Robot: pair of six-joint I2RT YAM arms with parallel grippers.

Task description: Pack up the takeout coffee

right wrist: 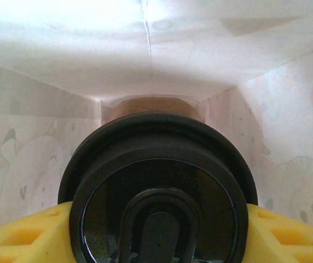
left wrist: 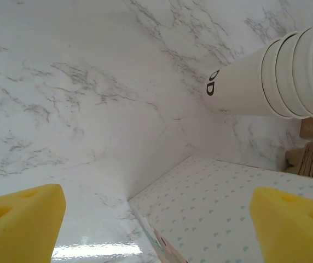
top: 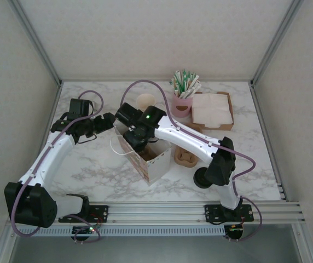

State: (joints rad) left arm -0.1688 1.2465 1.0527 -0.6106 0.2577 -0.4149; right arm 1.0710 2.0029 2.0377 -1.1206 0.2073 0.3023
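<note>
**Packing station: cup in bag, mid-placement**

Setting: a white-walled booth [top: 145,33] around a marble table [top: 91,170].

Item 1. Paper bag [top: 152,164], white with a small printed pattern, standing open-mouthed at the table's centre. It is the receptacle for the task.

Item 2. Takeout coffee [right wrist: 156,186], with a round black lid. It is inside the bag; the right wrist view has patterned bag walls on both sides of it and the bag's far end beyond. The lid faces the camera, so the cup is going in base first.

Item 3. Right gripper [top: 136,137], reaching down into the bag's mouth. Its yellow fingers [right wrist: 19,235] press on opposite sides of the lid and carry the cup. I judge the cup is not yet released.

Item 4. Left gripper [top: 106,123], at the bag's left edge. Its fingers [left wrist: 19,211] are spread wide with nothing between them. Its position there probably steadies the bag or keeps the mouth open. Contact cannot be confirmed.

Item 5. Supplies, just behind the bag toward the far edge:
- a stack of cream cups [top: 145,101]
- a pink holder [top: 182,104] of stirrers
- a napkin tray [top: 230,109]

Item 6. Cardboard carrier [top: 185,158], just beside the bag on its right.
</note>
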